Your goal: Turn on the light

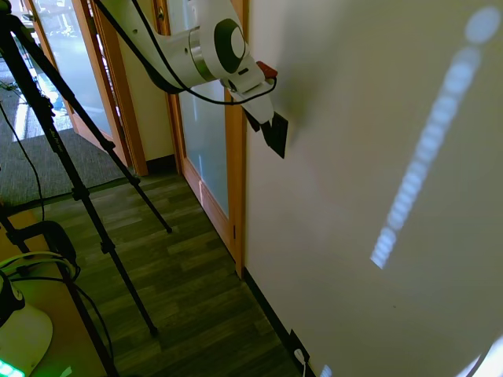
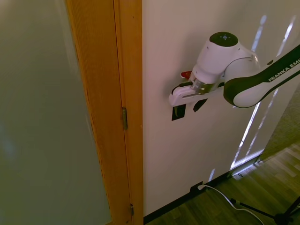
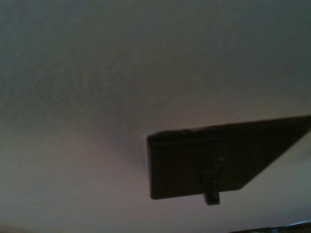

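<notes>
The light itself is out of view. Its switch is a small black upright plate (image 1: 277, 137) on the white wall, just right of the wooden door frame. My gripper (image 1: 259, 119) is at the plate's upper edge, pressed close to the wall. From the other side, the white gripper body (image 2: 188, 97) covers the top of the plate (image 2: 178, 113). Up close in the wrist view, the black plate (image 3: 218, 155) shows a small toggle (image 3: 211, 188) sticking out of it.
A wooden door frame (image 1: 236, 157) with a frosted glass panel stands next to the switch. Low on the wall is a dark outlet with a white plug (image 1: 299, 351); its cord trails over the wood floor (image 2: 220, 194).
</notes>
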You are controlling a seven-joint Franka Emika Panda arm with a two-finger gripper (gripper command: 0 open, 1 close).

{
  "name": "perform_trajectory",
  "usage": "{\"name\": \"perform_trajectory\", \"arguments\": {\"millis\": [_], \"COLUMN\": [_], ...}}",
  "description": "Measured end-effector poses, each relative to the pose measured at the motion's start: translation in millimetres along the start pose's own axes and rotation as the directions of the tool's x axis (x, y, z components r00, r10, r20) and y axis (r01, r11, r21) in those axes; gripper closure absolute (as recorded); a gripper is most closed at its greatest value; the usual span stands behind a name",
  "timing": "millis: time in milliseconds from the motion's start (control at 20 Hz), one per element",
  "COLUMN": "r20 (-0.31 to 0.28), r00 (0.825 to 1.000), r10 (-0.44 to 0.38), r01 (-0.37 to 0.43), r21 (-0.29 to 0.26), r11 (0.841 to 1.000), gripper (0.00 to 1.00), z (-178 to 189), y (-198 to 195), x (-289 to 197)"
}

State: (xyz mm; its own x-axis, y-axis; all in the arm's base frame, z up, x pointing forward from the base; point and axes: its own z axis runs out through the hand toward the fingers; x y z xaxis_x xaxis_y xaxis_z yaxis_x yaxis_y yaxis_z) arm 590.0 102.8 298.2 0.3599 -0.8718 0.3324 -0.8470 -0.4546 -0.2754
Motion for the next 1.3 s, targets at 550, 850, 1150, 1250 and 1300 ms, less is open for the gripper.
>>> {"name": "perform_trajectory", "arguments": {"millis": [550,850,1150,1250,1300], "r20": [-0.035,-0.065,-0.080,-0.084,-0.083], "r00": [0.999,0.998,0.997,0.996,0.996], "r10": [0.004,0.018,0.015,0.024,0.027], "r01": [-0.004,-0.018,-0.015,-0.024,-0.027], "r21": [-0.013,-0.003,0.002,0.000,0.001], "r11": [1.000,1.000,1.000,1.000,1.000], "gripper": [1.00,1.00,1.00,1.00,1.00], "z": [28,29,31,32,32], "y": [-8,-12,-15,-14,-14], "x": [12,4,-1,1,1]}}
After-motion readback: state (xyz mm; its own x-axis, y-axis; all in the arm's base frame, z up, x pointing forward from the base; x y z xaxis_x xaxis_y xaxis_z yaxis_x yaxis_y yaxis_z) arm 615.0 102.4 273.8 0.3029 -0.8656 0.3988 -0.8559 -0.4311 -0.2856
